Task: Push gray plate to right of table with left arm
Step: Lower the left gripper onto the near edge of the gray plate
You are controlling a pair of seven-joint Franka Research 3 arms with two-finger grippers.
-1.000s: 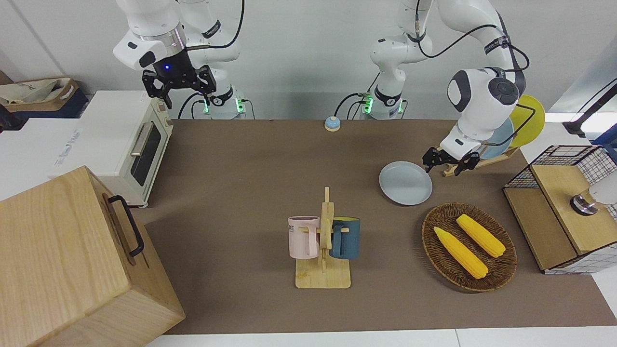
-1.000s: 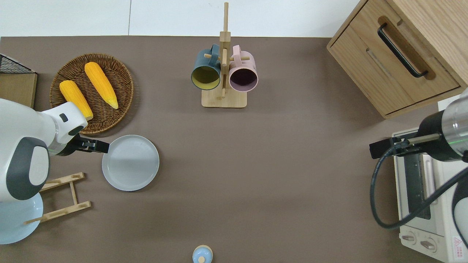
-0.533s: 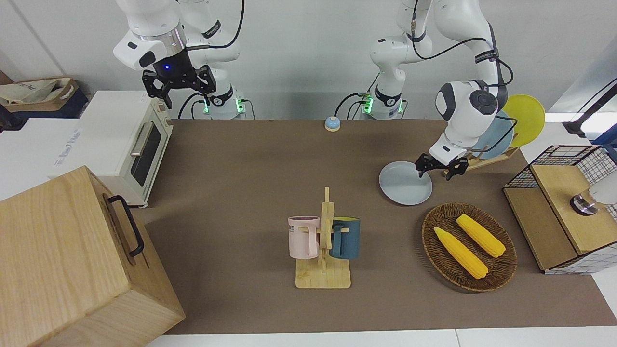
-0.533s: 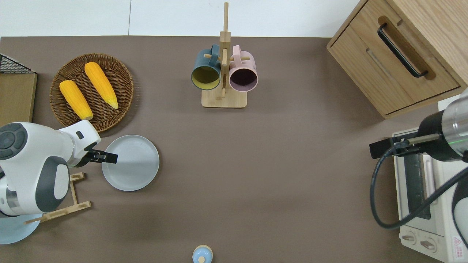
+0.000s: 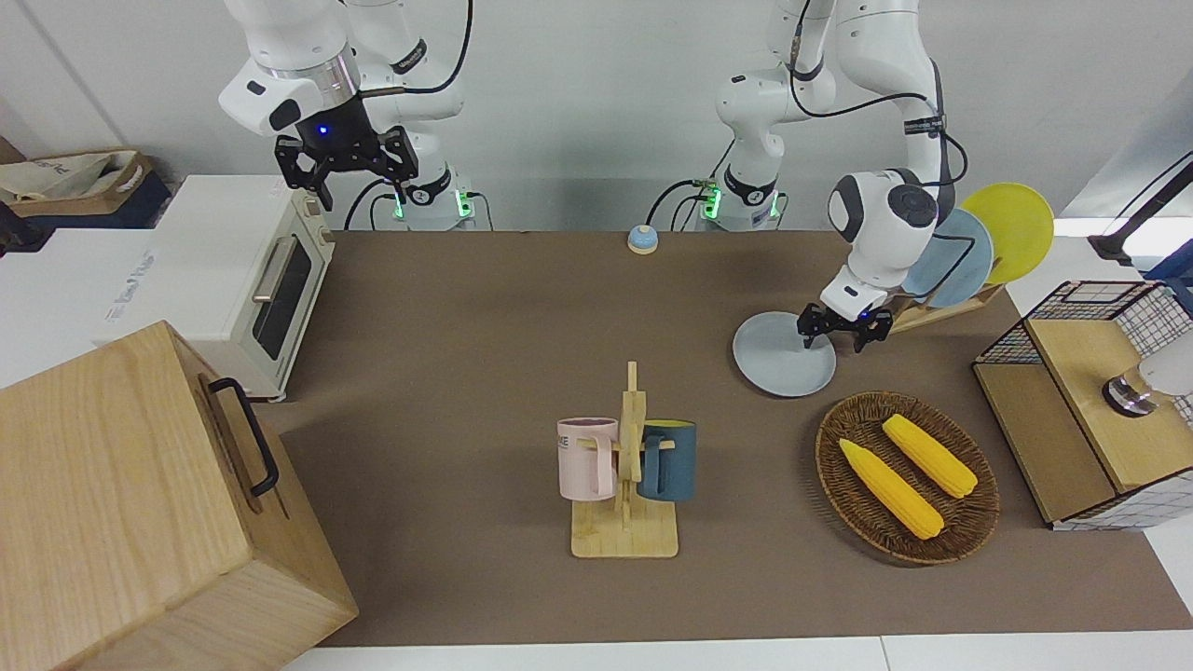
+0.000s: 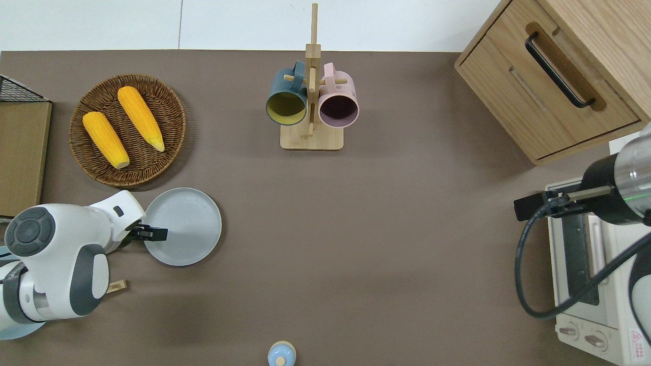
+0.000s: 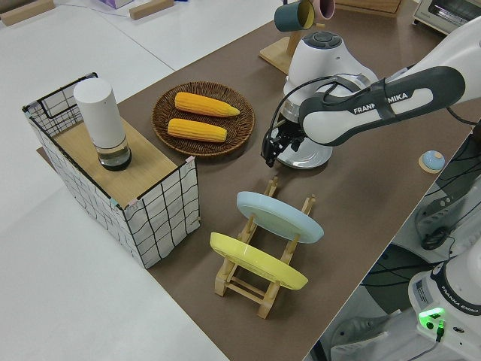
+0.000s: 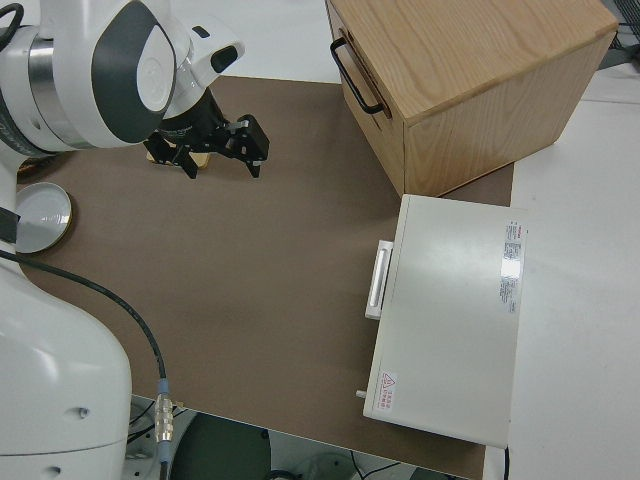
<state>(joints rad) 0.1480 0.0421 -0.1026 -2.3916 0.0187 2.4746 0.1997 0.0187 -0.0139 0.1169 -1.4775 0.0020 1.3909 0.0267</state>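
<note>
The gray plate (image 5: 778, 359) (image 6: 185, 226) lies flat on the brown table (image 5: 466, 326), toward the left arm's end, nearer to the robots than the wicker basket. My left gripper (image 5: 834, 328) (image 6: 152, 234) (image 7: 273, 147) hangs low at the plate's rim on that end, open, with one finger over the rim and the other outside it. I cannot tell whether it touches the plate. In the left side view the arm hides most of the plate (image 7: 310, 156). My right gripper (image 5: 347, 168) (image 8: 215, 155) is parked and open.
The wicker basket (image 5: 826, 457) holds two corn cobs. A dish rack (image 5: 941, 309) with a sky-blue plate (image 5: 953, 256) and a yellow plate (image 5: 1014, 219) stands beside the left gripper. Also here are a mug rack (image 5: 626, 466), a bell (image 5: 642, 239), a wire crate (image 5: 1081, 401), a toaster oven (image 5: 252, 280) and a wooden cabinet (image 5: 121, 503).
The left arm has come down, bringing its gripper onto the plate's rim. The plate has not visibly moved. The right arm has stayed still.
</note>
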